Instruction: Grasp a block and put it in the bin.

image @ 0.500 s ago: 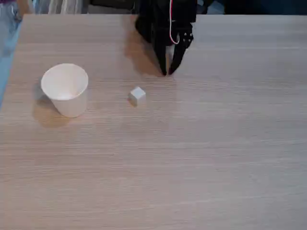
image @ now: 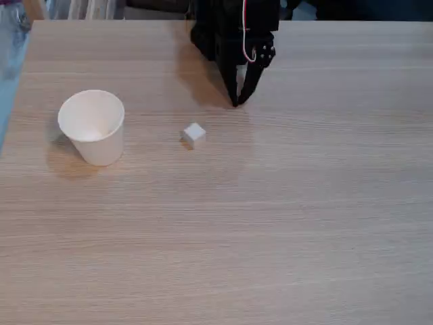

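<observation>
One fixed view looked down at an angle on a light wood-grain table (image: 284,223). Toward nine o'clock from the middle of the picture stood the bin (image: 93,126), a plain white paper cup, upright and tapering downward, its round rolled rim open to the camera and its inside bare. A soft shadow lay on the table around its base.

Near the middle of the picture, a little toward eleven o'clock, the block (image: 194,134) rested on the table. It was a tiny white cube, much smaller than the cup's mouth. It sat at three o'clock from the cup, well apart from it, with bare wood between the two.

At twelve o'clock, the black arm (image: 230,27) reached in from the far edge of the table. A pink and white cable (image: 245,30) ran down its front. The gripper (image: 235,101) pointed downward, its tips close to the table surface. Its two dark fingers met at their tips, drawn together on nothing. The block lay at about seven o'clock from those tips, near them but not touching.

Along the far left corner, a blurred strip of blue showed beyond the table edge.
</observation>
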`<state>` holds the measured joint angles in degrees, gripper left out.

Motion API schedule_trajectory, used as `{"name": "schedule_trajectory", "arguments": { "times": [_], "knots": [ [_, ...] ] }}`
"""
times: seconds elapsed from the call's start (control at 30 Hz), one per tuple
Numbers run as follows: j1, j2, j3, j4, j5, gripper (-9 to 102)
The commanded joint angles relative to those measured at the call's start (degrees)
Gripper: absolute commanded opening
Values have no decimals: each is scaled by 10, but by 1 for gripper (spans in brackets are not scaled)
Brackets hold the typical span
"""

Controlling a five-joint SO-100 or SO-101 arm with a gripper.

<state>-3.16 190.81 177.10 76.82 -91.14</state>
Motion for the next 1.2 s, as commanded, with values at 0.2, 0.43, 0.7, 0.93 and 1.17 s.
{"name": "schedule_trajectory", "arguments": {
  "times": [0.2, 0.43, 0.7, 0.93, 1.17],
  "knots": [
    [41, 1, 8, 4, 1, 0],
    [18, 1, 8, 2, 17, 0],
    [14, 1, 9, -2, 43, 0],
    [23, 1, 6, 2, 14, 0],
    [28, 1, -30, -4, 5, 0]
  ]
}}
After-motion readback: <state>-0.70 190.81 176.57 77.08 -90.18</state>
